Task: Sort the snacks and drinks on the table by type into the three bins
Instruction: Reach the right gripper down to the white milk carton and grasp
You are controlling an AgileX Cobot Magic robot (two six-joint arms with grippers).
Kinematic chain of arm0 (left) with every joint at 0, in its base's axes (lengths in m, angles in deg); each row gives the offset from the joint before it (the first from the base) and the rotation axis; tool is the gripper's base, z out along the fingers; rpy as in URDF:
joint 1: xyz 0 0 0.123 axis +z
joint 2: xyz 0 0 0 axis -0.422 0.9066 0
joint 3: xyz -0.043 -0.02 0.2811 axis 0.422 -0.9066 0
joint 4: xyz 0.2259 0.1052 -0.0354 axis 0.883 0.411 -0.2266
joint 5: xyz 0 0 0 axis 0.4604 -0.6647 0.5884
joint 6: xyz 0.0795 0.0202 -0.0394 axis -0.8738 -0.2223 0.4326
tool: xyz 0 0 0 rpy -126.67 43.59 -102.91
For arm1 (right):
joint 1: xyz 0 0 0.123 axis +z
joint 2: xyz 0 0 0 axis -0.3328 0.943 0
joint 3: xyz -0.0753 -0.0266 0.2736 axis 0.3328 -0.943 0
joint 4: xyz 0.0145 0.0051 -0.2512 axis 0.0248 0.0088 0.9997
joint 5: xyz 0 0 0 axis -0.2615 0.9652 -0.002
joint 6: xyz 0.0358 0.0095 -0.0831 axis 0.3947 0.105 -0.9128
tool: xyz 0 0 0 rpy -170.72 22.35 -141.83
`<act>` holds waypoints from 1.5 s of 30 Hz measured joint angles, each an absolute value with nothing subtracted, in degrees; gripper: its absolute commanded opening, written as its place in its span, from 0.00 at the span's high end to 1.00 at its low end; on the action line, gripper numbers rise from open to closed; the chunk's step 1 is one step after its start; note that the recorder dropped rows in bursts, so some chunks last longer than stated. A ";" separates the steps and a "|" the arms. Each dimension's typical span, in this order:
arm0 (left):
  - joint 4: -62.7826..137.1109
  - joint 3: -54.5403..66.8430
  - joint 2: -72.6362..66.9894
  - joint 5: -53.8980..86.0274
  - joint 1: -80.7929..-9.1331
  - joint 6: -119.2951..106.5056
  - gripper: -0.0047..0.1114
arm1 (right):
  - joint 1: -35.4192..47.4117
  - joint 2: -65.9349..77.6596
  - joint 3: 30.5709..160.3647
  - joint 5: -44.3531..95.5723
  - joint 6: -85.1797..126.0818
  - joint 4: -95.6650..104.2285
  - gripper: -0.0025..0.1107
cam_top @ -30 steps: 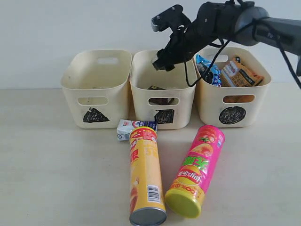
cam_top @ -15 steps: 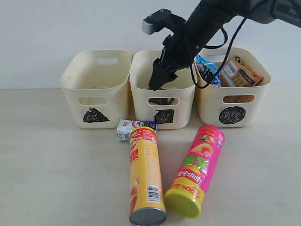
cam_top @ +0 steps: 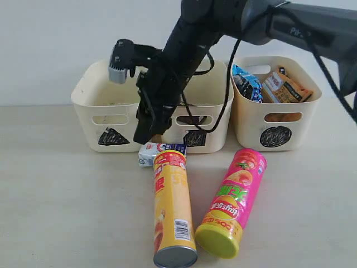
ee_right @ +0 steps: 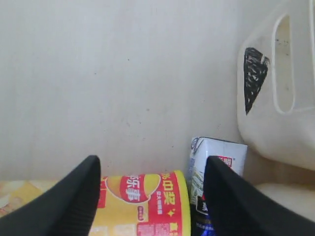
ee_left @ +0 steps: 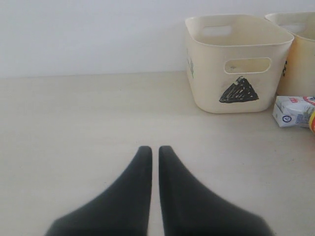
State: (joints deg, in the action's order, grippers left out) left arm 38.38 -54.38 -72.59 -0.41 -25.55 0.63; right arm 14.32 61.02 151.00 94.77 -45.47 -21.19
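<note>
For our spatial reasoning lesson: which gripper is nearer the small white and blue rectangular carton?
Right. The right gripper hangs open just above the white and blue carton; the left gripper sits shut, well to the left of the triangle-marked cream bin.

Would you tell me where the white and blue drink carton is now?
In the exterior view the carton lies on the table left of centre, in front of the triangle bin and square bin, beside the yellow tube.
</note>
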 measured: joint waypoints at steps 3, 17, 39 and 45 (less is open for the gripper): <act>38.38 -54.38 -72.59 -0.41 -25.55 0.63 0.92 | 14.86 63.85 151.00 89.02 -41.35 -18.29 0.45; 38.38 -54.38 -72.59 -0.41 -25.55 0.63 0.92 | 16.75 70.80 151.00 78.27 -38.73 -6.80 0.30; 38.38 -54.38 -72.59 -0.41 -25.55 0.63 0.92 | 17.64 71.71 151.60 76.43 -36.49 -2.35 0.30; 38.38 -54.38 -72.59 -0.41 -25.55 0.63 0.92 | 18.41 68.90 151.38 79.02 -35.88 -2.09 0.30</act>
